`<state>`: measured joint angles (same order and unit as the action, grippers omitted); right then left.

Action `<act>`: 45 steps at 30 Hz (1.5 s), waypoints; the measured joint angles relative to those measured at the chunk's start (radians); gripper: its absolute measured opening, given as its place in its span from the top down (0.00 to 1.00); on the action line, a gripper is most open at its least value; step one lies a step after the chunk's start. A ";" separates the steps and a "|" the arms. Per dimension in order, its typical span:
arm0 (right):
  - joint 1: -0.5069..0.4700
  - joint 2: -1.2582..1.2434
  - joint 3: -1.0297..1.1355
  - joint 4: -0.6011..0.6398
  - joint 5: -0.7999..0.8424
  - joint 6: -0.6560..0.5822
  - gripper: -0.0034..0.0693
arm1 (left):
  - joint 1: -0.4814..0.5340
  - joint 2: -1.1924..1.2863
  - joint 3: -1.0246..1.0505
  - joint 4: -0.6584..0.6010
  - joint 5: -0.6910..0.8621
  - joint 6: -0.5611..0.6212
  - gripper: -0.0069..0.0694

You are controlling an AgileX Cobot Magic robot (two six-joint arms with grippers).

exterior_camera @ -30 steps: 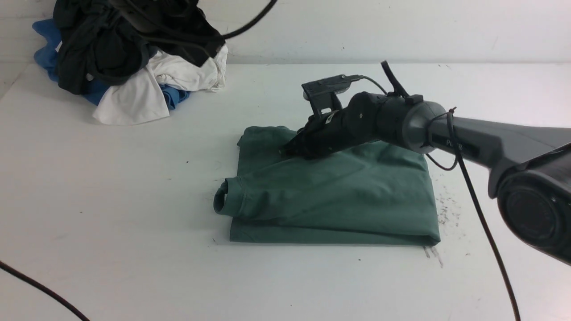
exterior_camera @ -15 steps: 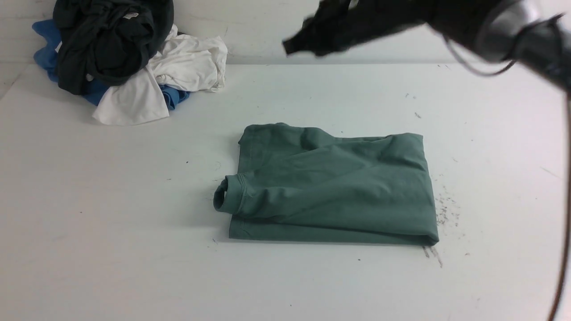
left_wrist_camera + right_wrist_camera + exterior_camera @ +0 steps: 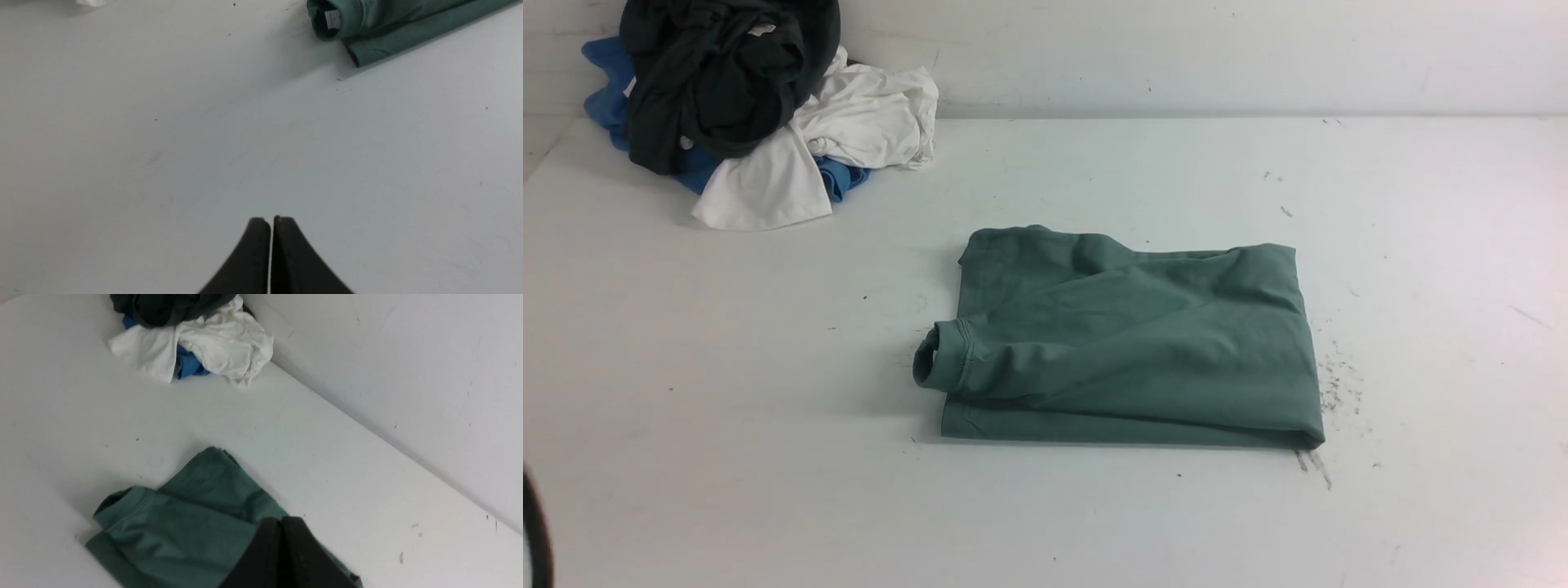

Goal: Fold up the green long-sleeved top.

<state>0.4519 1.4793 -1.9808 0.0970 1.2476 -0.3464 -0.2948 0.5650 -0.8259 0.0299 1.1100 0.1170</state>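
Note:
The green long-sleeved top (image 3: 1135,339) lies folded into a rough rectangle in the middle of the white table, the ribbed collar sticking out at its left edge. Neither arm shows in the front view. In the left wrist view, my left gripper (image 3: 271,222) is shut and empty above bare table, well away from the top (image 3: 392,28), whose rolled end shows a white label. In the right wrist view, my right gripper (image 3: 281,522) is shut and empty, raised above the top (image 3: 184,531) without touching it.
A heap of black, white and blue garments (image 3: 752,106) sits at the table's far left corner, also in the right wrist view as the heap (image 3: 192,339). A white wall (image 3: 1217,49) backs the table. Dark scuff marks (image 3: 1335,384) lie right of the top.
My right arm has lifted off the green top and swung up and out of the front view. The left arm's cables have left the far-left heap. The top has stayed put.

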 joint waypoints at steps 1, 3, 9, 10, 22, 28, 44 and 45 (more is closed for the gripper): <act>0.000 -0.056 0.057 0.000 0.009 0.010 0.97 | 0.000 -0.074 0.071 0.000 -0.044 -0.020 0.92; 0.000 -0.116 0.115 0.000 0.005 0.022 0.97 | 0.000 -0.158 0.138 0.000 -0.099 -0.039 0.92; 0.000 -0.424 0.517 0.050 -0.273 0.084 0.97 | 0.000 -0.411 0.383 0.000 -0.258 -0.117 0.92; 0.000 -0.465 0.570 0.063 -0.324 0.083 0.97 | 0.000 -0.438 0.401 0.000 -0.277 -0.128 0.92; 0.000 -0.961 1.103 0.102 -0.773 0.052 0.97 | 0.000 -0.507 0.428 0.000 -0.331 -0.136 0.92; 0.000 -1.004 1.173 0.102 -0.777 0.052 0.97 | 0.000 -0.507 0.428 0.000 -0.333 -0.136 0.92; 0.000 -1.026 1.228 0.047 -0.697 0.084 0.97 | 0.000 -0.507 0.428 0.000 -0.336 -0.136 0.92; 0.000 -1.031 1.243 0.027 -0.710 0.105 0.97 | 0.000 -0.507 0.428 0.000 -0.337 -0.136 0.92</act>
<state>0.4519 0.4485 -0.7373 0.1236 0.5376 -0.2410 -0.2948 0.0577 -0.3974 0.0299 0.7728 -0.0189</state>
